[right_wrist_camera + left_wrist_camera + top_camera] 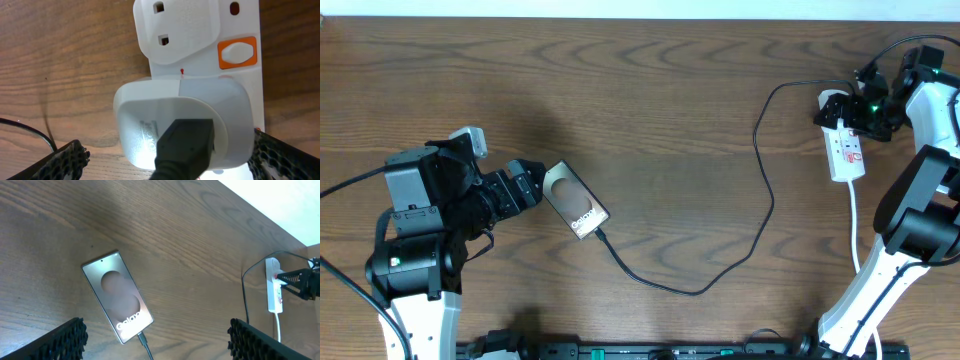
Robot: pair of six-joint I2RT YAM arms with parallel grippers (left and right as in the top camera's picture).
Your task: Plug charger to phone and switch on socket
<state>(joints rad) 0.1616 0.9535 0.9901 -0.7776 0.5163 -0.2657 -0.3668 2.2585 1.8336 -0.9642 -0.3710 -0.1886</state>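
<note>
While wide open, right pincer point(175, 162) (charger point(698, 292) in phone point(575, 200)) at the socket point(847, 155)

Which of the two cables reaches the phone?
The thin black charger cable, meeting the phone at its bottom edge; the thicker white cord only leaves the power strip.

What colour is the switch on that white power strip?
The switch is orange with a white centre; right wrist view.

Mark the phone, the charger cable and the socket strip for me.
phone point(118, 300): left wrist view, middle of its screen.
charger point(772, 200): overhead view, mid-run of the black cable.
socket point(847, 152): overhead view, white body of the strip, below the plug.
</note>
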